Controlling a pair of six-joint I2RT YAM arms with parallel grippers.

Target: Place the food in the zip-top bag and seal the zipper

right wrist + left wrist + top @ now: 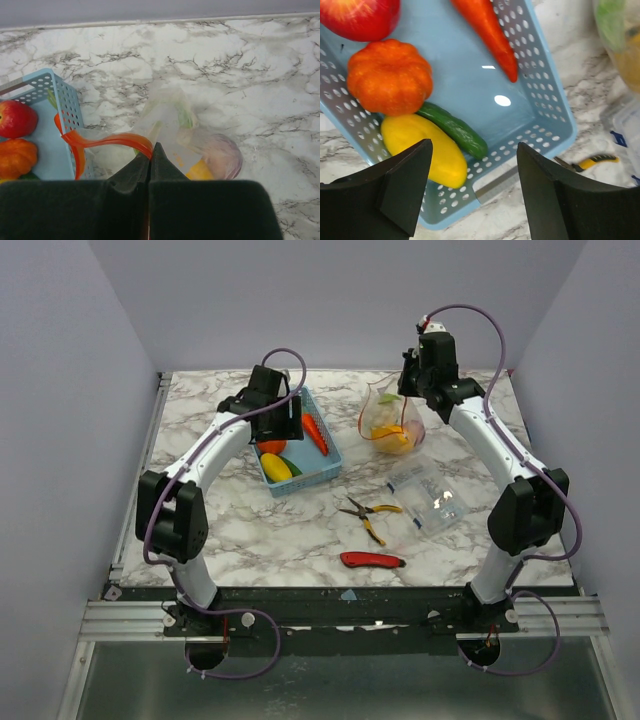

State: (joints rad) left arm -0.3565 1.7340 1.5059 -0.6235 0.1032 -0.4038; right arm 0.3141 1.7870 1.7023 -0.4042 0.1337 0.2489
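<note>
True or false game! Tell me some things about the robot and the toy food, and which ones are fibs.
The left gripper is open above the basket. True.
The carrot is in the bag. False: the carrot lies in the basket.
The right gripper pinches the bag's mouth. True.
The bag is empty. False: food is inside.
The knife is in the basket. False: the knife lies on the table.

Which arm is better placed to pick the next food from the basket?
Left. The left pincer, open, hangs over the basket, above the yellow food; the right pincer is shut on the zipper of the zip-top bag, holding it up.
</note>
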